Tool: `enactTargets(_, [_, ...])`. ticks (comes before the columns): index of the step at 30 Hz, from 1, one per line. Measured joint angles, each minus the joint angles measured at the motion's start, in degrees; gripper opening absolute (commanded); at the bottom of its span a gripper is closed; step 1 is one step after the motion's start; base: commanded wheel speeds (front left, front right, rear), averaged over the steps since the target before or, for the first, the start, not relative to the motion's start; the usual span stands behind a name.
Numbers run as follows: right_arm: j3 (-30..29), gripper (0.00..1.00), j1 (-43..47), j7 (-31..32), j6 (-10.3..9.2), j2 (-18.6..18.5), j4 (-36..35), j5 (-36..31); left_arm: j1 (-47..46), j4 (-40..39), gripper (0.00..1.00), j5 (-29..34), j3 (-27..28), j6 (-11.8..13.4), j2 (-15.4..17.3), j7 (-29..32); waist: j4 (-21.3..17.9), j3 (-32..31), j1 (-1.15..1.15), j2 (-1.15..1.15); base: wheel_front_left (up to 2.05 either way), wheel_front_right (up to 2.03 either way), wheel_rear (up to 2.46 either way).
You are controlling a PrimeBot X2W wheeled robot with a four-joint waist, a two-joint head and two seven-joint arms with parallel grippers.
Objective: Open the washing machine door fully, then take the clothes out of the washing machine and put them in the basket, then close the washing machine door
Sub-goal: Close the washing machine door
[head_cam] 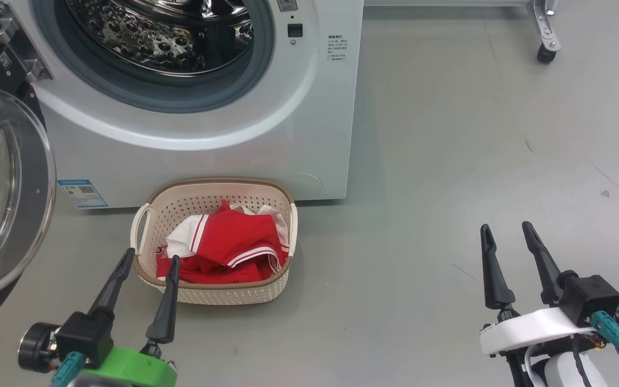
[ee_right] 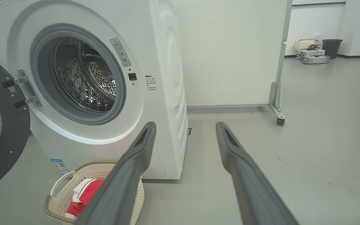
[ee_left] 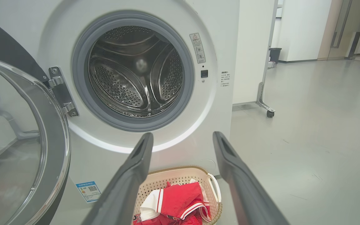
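Observation:
The white washing machine point(head_cam: 202, 156) fills the upper left, its steel drum point(ee_left: 136, 72) showing no clothes inside. The washing machine door point(head_cam: 3, 188) hangs swung wide open at the far left, its glass bowl facing outward. In front of the machine stands the cream basket point(head_cam: 218, 293) holding the red and white clothes point(head_cam: 229, 244). My left gripper point(head_cam: 151, 257) is open, its fingertips over the basket's near left rim, nothing between them. My right gripper point(head_cam: 505, 227) is open over bare floor, well to the right of the basket.
A white wheeled partition stands behind the machine, one caster point(head_cam: 545, 52) at the upper right. Grey floor point(head_cam: 476, 161) stretches to the right. A dark bin point(ee_right: 331, 48) and small items sit by the far wall.

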Motion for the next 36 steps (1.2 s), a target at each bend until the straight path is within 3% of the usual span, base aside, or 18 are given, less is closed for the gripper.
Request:
enactTargets(27, [0.20,1.00,-0.01,0.00,0.16,0.00,0.16,0.00,0.08,0.19,1.00,1.48,1.86,0.00,-0.42,0.00,0.23,-0.38,0.00,0.00,-0.07,0.07,0.00])
enactTargets(36, [-0.45,1.00,0.01,0.00,0.14,0.01,0.03,0.00,0.07,0.60,1.00,1.51,1.60,-0.01,-0.82,0.00,2.31,-0.04,0.00,0.00,0.00,0.00,0.00])
